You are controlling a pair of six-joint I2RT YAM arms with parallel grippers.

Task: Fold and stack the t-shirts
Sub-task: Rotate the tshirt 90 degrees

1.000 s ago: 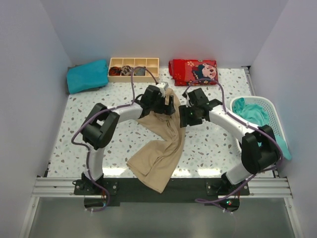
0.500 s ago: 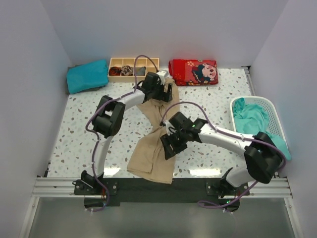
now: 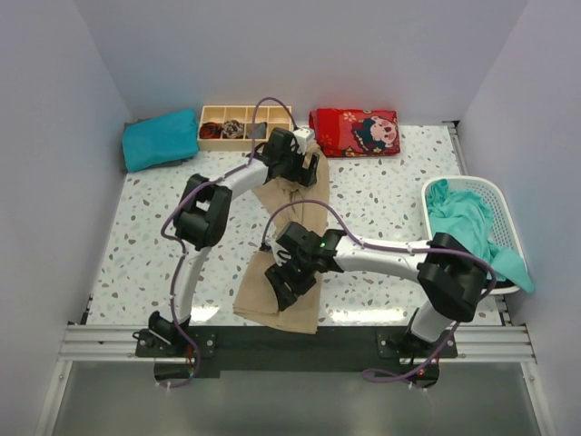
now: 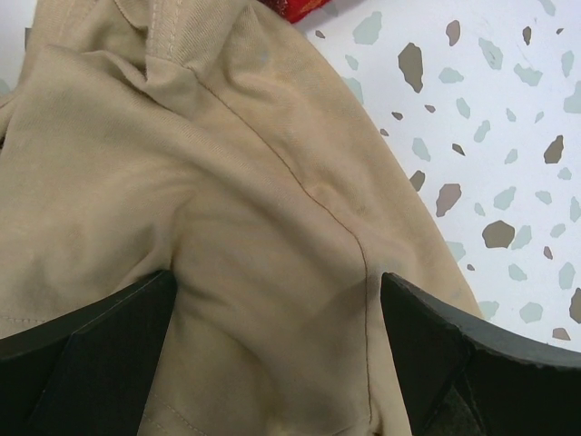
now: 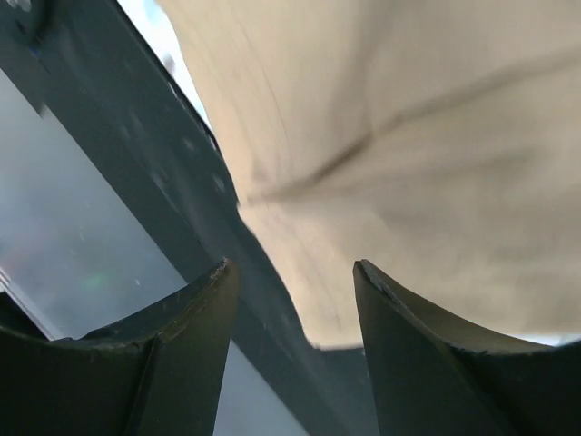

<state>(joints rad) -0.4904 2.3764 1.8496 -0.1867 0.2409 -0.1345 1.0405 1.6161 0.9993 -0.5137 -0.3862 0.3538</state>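
Note:
The tan-beige t-shirt (image 3: 292, 238) lies as a long, narrow, rumpled strip from the table's back middle to its front edge. My left gripper (image 3: 299, 176) sits over its far end. In the left wrist view its jaws stand wide apart (image 4: 277, 354), with tan cloth (image 4: 245, 209) spread between and below them. My right gripper (image 3: 282, 280) hovers open over the shirt's near hem (image 5: 399, 182), by the black front rail (image 5: 136, 154), holding nothing (image 5: 292, 272). One teal t-shirt (image 3: 161, 138) lies folded at the back left. More teal cloth (image 3: 461, 211) fills the basket.
A white basket (image 3: 501, 205) stands at the right edge. A wooden compartment box (image 3: 245, 125) and a folded red patterned cloth (image 3: 356, 132) sit along the back wall. The black rail (image 3: 354, 343) runs along the front edge.
My right arm swept from the table's back middle toward the front left, along the tan shirt to its near hem. My left gripper shifted slightly toward the back. The shirt now lies straighter.

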